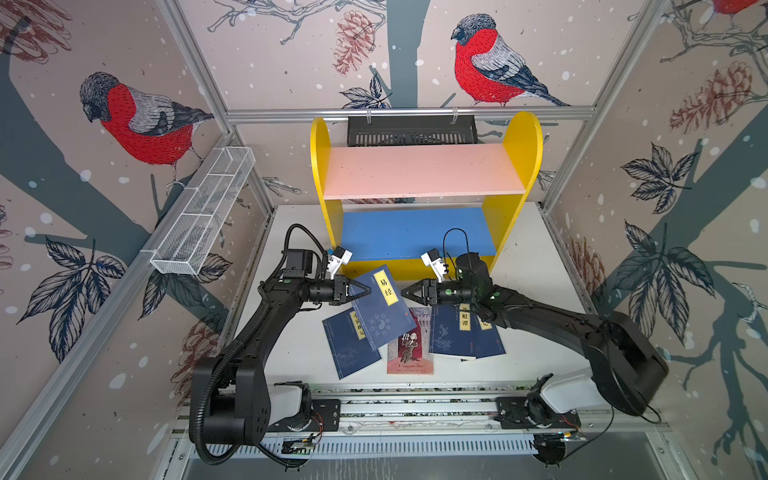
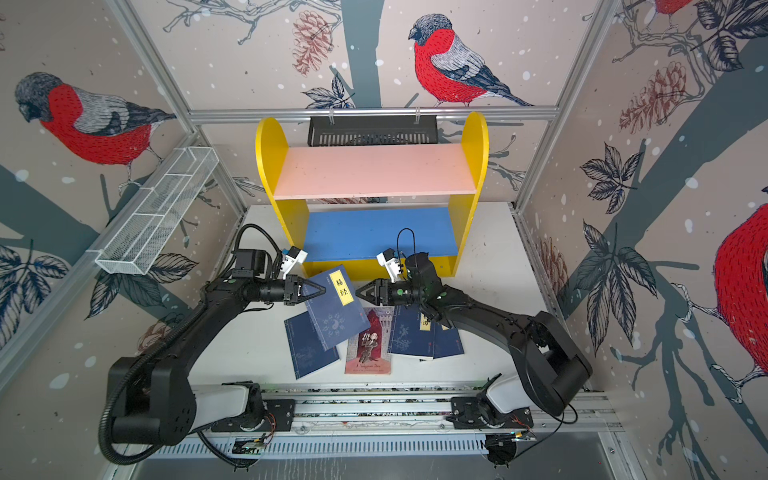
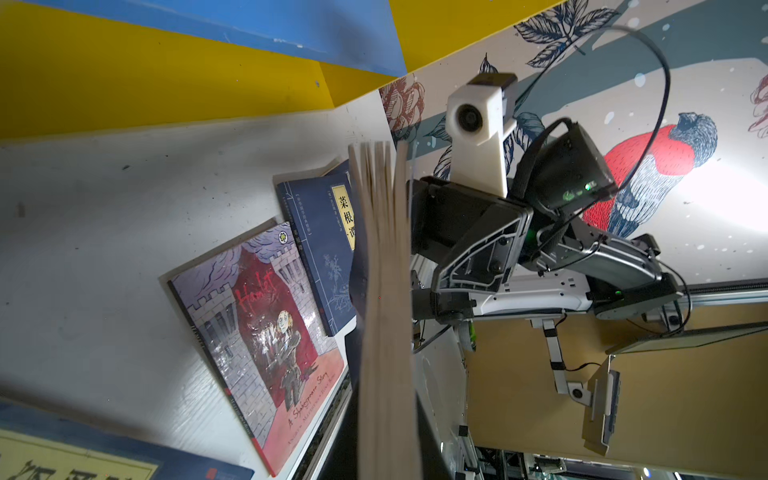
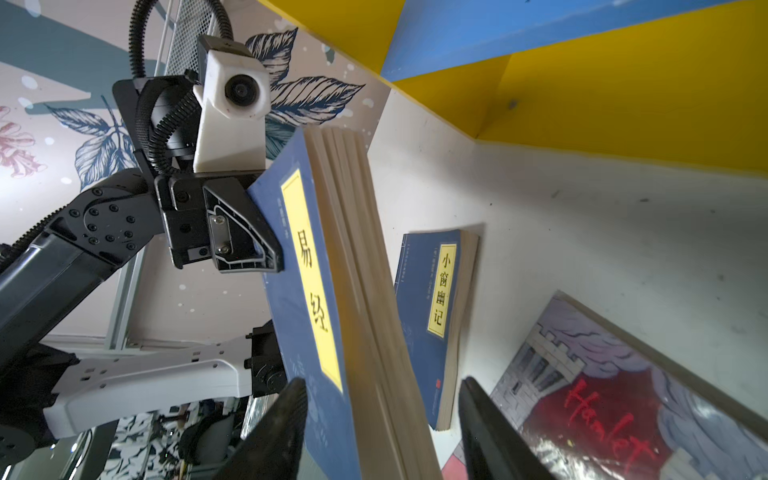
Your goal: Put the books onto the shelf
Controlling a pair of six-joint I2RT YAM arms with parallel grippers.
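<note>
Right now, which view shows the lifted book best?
Right wrist view: the book shows its cover, title and page edges up close, with the left gripper clamped on the cover's edge. Both top views show the tilted cover from above, but smaller. The left wrist view shows only its page edges, blurred.

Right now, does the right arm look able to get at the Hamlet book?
Probably yes. The Hamlet book lies flat close to the right tool, most of its cover bare. That tool's open jaws straddle the edge of the navy book gripped by the left tool, so it must back off first.
</note>
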